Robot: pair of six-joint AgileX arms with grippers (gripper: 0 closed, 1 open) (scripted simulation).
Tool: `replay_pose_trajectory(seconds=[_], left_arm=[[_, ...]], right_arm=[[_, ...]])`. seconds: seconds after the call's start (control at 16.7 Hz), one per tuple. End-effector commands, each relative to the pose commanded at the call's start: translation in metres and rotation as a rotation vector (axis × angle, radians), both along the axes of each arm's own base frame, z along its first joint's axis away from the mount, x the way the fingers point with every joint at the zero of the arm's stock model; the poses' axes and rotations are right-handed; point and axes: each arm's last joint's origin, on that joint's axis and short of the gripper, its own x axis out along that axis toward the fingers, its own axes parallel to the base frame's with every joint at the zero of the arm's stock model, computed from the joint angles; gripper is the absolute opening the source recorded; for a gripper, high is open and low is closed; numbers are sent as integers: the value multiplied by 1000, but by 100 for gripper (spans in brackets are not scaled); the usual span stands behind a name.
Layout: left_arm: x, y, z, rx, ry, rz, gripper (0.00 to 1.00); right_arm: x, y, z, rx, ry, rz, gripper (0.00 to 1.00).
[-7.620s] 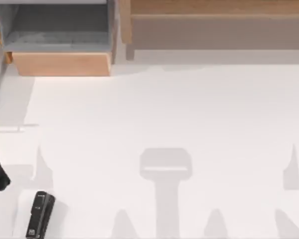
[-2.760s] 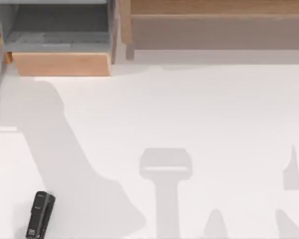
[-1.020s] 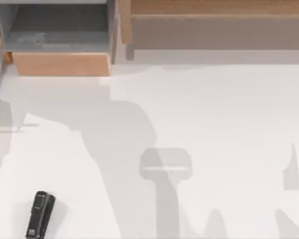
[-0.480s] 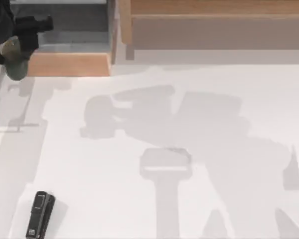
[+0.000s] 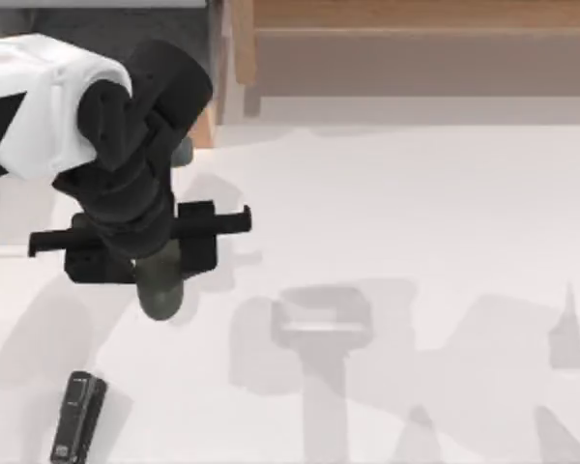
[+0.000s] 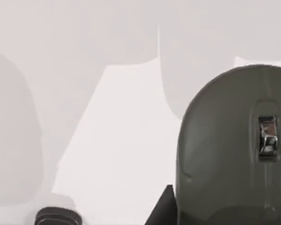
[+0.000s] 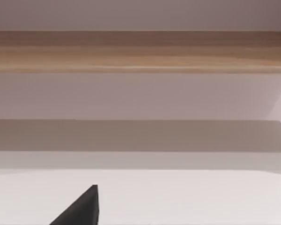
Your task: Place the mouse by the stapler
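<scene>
Left claw hangs over the left part of the desk, clenched on the mouse; the mouse's rounded end pokes out below the fingers, clear of the surface as far as the top view lets me judge. Stapler lies on the desk below and slightly left of the claw, well apart from it.

Handling, judged: mouse shell looks smooth, hard and domed, likely light but slippery. Best grip is across the flanks at mid-body, avoiding the scroll wheel. Lower gently beside the stapler; a rounded belly may skid on release.

Right claw: state cannot be told.
</scene>
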Motion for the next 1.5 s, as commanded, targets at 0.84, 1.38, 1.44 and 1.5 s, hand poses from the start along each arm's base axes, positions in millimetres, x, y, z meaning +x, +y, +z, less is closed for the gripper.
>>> replay_pose_trajectory(seconds=[0.84, 1.38, 1.44, 1.5], left_arm=[[-94, -27, -47, 53, 74, -102, 0], [-90, -29, -43, 32, 48, -100, 0], [-90, -29, -42, 26, 41, -100, 0], [-89, -29, -41, 21, 34, -100, 0]], right_arm=[[0, 0, 0, 0, 0, 0, 100], [0, 0, 0, 0, 0, 0, 100], [0, 0, 0, 0, 0, 0, 100], [0, 0, 0, 0, 0, 0, 100]])
